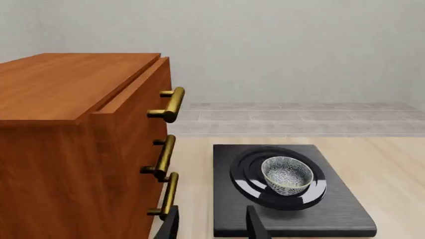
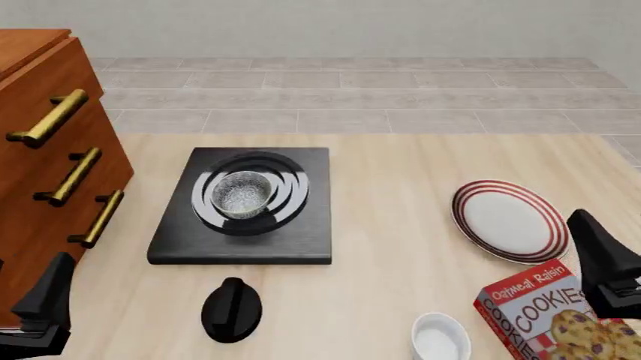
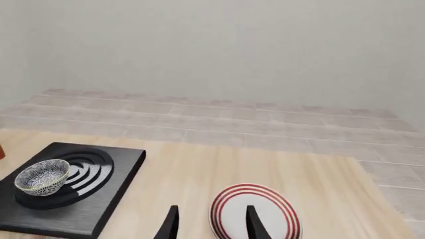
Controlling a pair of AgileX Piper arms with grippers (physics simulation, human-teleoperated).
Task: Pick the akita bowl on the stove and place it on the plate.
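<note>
Since the akita bowl [image 2: 243, 194] sits centred on the stove [image 2: 300, 232] burner, at ten o'clock from the plate [image 2: 510, 220], both pincers, left [image 1: 211, 225] and right [image 3: 210, 222], wait spread and empty.

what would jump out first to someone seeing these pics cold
Probably the black stove in the middle of the table, with the small speckled bowl sitting on its ringed burner. Next, the red-striped plate lying bare off to the right, and the big wooden drawer chest with brass handles along the left edge. A cookie box stands at the near right corner.
</note>
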